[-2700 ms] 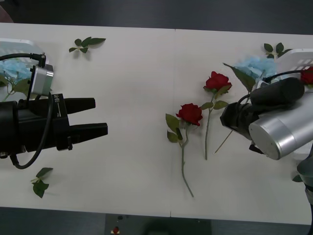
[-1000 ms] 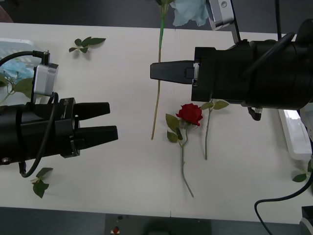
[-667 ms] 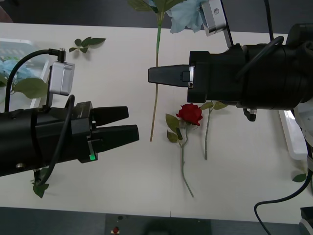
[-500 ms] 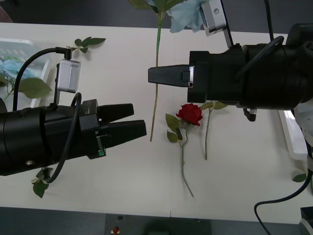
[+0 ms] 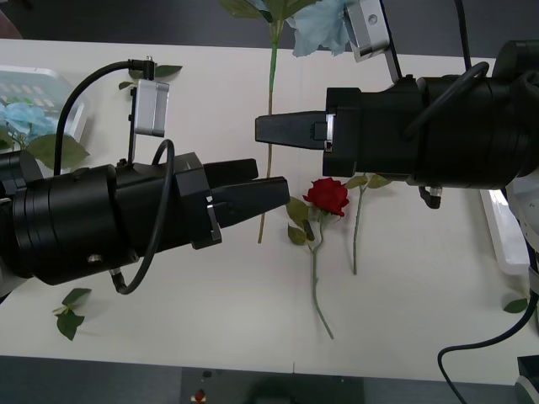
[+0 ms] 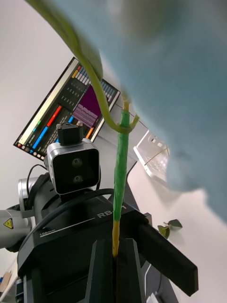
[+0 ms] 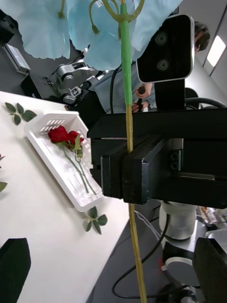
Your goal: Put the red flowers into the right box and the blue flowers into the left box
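1. Left gripper (image 5: 268,187): over mid-table, fingers parted, holding nothing, tips just beside the hanging stem.
2. Two red flowers (image 5: 327,196): lying on the table (image 5: 210,311).
3. Right gripper (image 5: 269,130): raised, fingers clamped on the stem of a blue flower (image 5: 320,21), bloom uppermost.
4. Right box (image 7: 61,161): two roses inside.
5. Left box (image 5: 38,93): far left; seemingly blue blooms inside.

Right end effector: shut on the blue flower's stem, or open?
Shut. The right end effector clamps the blue flower by its stem, which hangs below.
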Available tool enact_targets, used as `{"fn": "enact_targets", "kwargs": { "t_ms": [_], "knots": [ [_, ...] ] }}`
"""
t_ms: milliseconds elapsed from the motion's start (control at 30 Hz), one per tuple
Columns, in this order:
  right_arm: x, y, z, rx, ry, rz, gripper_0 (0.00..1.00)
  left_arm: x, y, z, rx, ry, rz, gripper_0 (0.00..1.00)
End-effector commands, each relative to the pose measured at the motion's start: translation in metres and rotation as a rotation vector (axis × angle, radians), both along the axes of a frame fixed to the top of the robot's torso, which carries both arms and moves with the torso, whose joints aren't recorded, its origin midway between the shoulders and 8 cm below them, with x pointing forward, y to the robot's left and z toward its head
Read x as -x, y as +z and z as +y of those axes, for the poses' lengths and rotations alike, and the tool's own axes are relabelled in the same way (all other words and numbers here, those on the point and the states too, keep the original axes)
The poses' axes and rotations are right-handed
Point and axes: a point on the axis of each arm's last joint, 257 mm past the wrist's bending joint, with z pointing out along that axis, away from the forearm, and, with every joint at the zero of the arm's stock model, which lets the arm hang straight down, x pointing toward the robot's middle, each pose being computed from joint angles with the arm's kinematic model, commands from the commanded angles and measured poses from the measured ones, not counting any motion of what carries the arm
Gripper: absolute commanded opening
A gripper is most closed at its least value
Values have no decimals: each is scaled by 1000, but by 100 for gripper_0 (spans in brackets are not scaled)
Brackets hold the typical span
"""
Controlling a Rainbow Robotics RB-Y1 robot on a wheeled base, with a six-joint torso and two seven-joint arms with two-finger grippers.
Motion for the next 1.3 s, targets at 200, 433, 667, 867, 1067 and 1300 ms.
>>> {"fn": "enact_targets", "kwargs": {
  "t_ms": [200,433,667,867,1067,1300],
  "knots": [
    [5,18,6,-6,18,-93,0,12,-1,-14,8,-39,50,97],
    [5,18,6,-6,18,-93,0,12,-1,-15,8,-39,52,0],
    [5,18,6,-6,18,-93,0,12,-1,-15,6,-38,48,0],
    [5,18,6,-6,18,-93,0,12,0,-15,5,-39,45,0],
    [5,18,6,-6,18,-93,77,11,1,-15,10,-35,43,0],
    [5,18,6,-6,18,-93,100,8,2,-14,15,-25,38,0]
  ]
}}
